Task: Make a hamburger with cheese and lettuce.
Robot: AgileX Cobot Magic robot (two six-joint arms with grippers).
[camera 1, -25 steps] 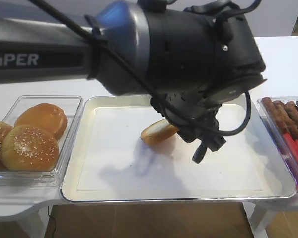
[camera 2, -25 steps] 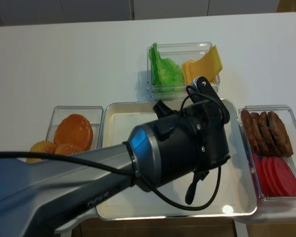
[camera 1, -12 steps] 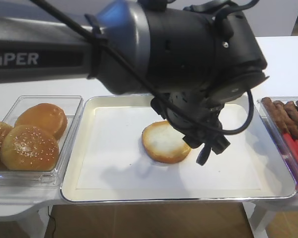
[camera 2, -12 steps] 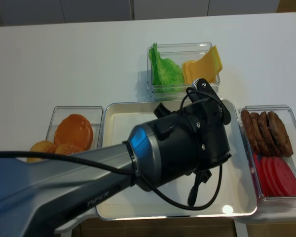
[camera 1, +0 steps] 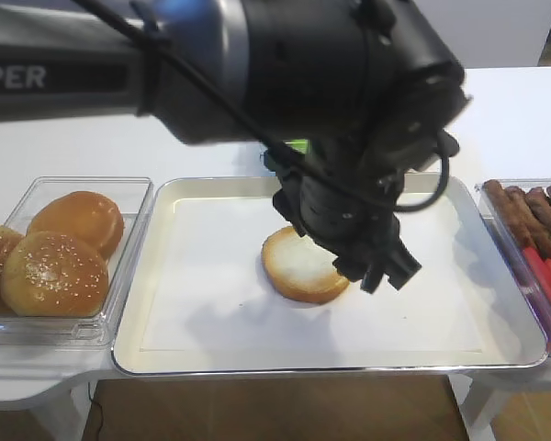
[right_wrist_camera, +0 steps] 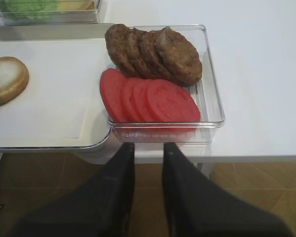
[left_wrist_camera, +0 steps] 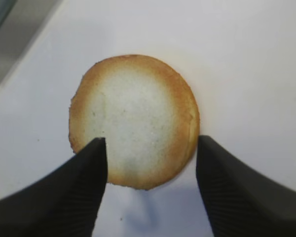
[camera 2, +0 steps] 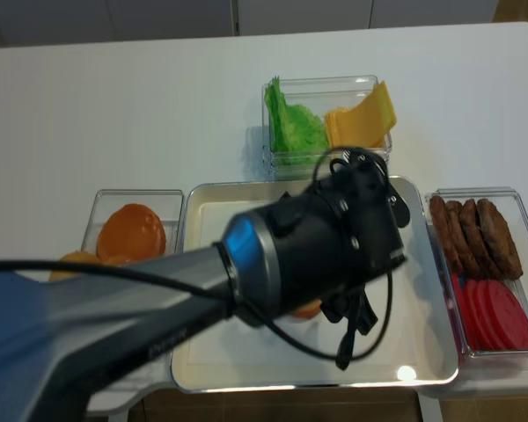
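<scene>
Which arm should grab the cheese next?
Probably left. The left gripper hangs open over the bun half on the tray, nearer the cheese. The right gripper sits off the table edge, by the tomatoes.

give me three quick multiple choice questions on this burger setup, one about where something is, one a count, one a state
1. Where does the bun half lie?
A. in the clear box with the patties
B. on the metal tray
C. on the lettuce

2. How many brown patties are in the right-hand box?
A. two
B. four
C. six

3. How is the left gripper?
A. open, above the bun half
C. shut on a cheese slice
B. shut on the bun half

Answers: 1 B, it lies cut face up on the tray's liner. 2 B, the right wrist view shows four overlapping. 3 A, its fingers stand apart, clear of the bun's rim.
</scene>
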